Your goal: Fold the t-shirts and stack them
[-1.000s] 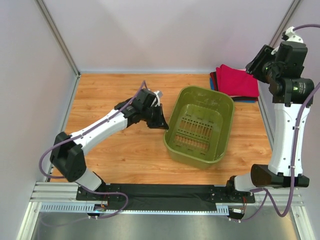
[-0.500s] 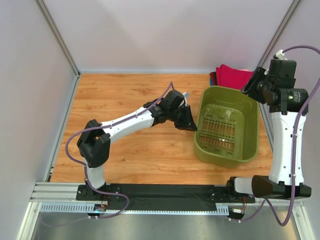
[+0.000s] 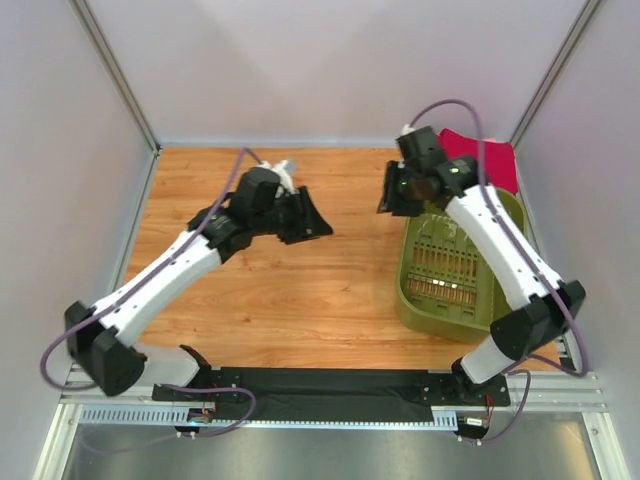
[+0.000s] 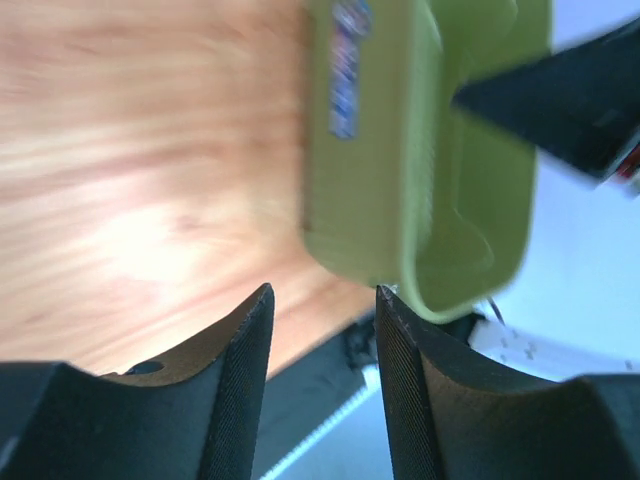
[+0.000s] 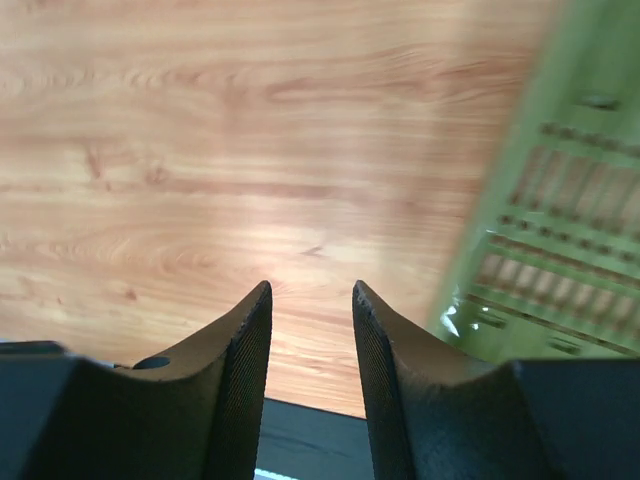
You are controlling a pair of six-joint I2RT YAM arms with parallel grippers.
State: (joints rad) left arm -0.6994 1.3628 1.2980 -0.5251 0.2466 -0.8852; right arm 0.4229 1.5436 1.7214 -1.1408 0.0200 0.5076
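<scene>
Basket (image 3: 440,285): you see only slotted floor, right arm (image 3: 500,250) crossing it | red t-shirt (image 3: 495,160): partly hidden behind | left gripper (image 4: 320,295), right gripper (image 5: 312,290): jaws apart

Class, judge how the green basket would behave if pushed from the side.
The green basket probably slides rather than tips: it sits low and wide on the smooth wooden table. Likely stiff and light, being thin slotted plastic.

Much of the red t-shirt (image 3: 492,160) is showing at the far right; the right arm (image 3: 490,235) and the basket (image 3: 455,290) are covering the rest. In both wrist views the basket is looking smeared with blur and is being cut off by the edge.
</scene>
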